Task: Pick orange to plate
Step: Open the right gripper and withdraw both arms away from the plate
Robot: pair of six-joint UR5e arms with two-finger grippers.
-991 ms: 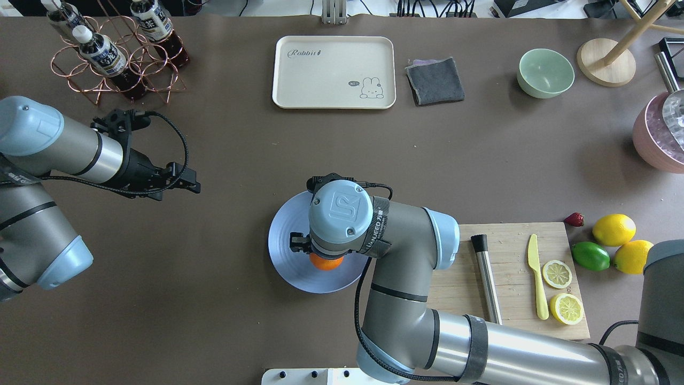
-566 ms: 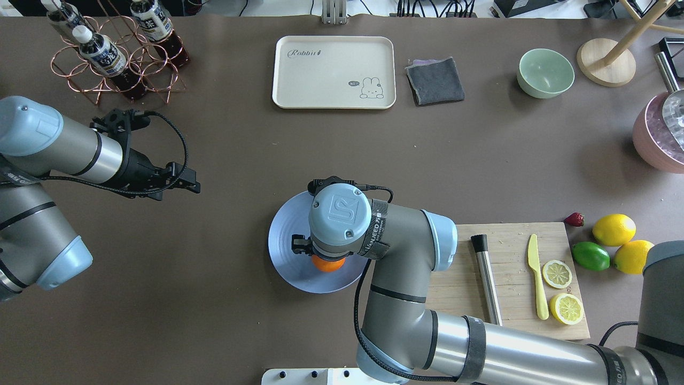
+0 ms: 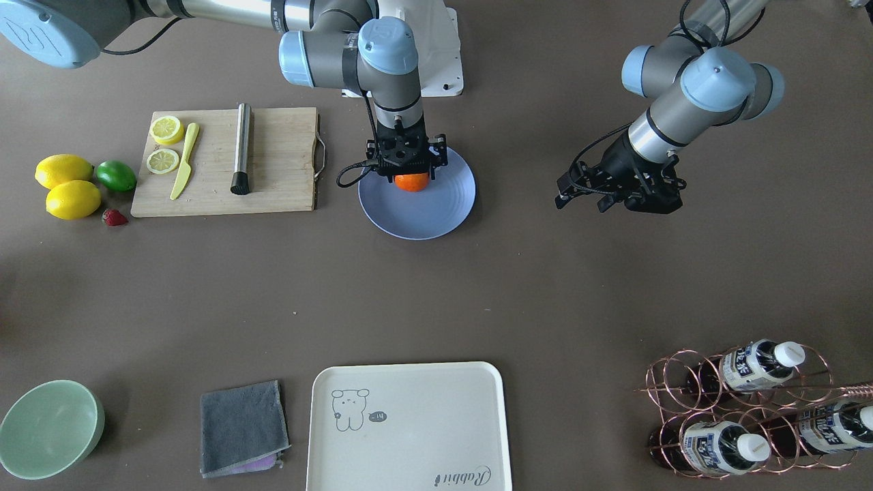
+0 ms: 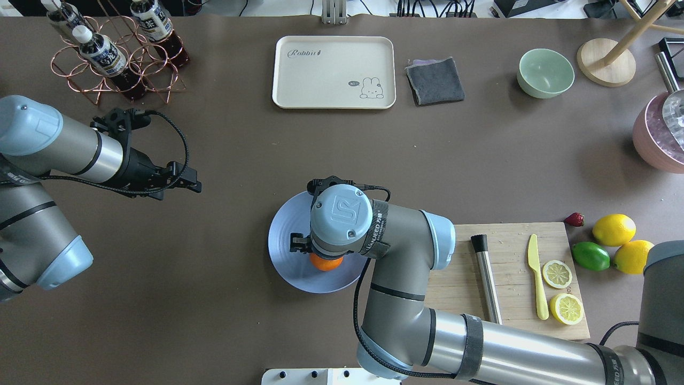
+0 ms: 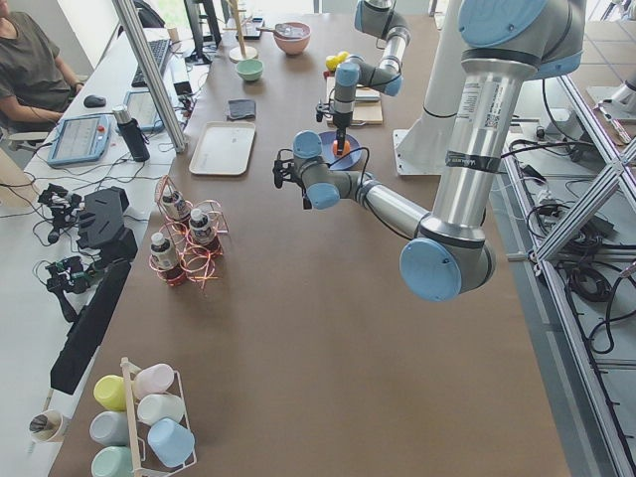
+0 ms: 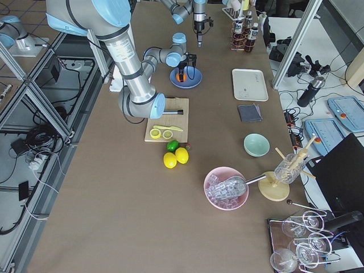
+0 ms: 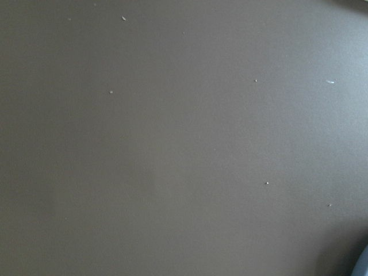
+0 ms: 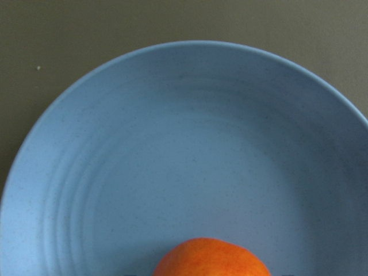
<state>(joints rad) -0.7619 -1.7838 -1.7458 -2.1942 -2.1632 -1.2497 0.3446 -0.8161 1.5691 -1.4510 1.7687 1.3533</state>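
Orange (image 3: pixel 412 182) over plate (image 3: pixel 423 219), under right pincer (image 3: pixel 411 174); whether clamped, I cannot tell. Left pincer (image 4: pixel 189 186) hovers above table (image 4: pixel 214 299), open.

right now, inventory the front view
round orange: one, orange, over plate
round plate: one, periwinkle, centre
rectangular tray: one, cream, opposite
cloth: one, grey, beside tray
bowl: one, green, far right
wooden board: one, tan, right
metal rod: one, silver, board
plastic knife: one, yellow, board
lemon halves: two, yellow, board
whole lemons: two, yellow, beside board
lime: one, green, beside lemons
strawberry: one, red, nearby
bottles: three, dark, far left
left gripper: black, above table
right gripper: black, above orange
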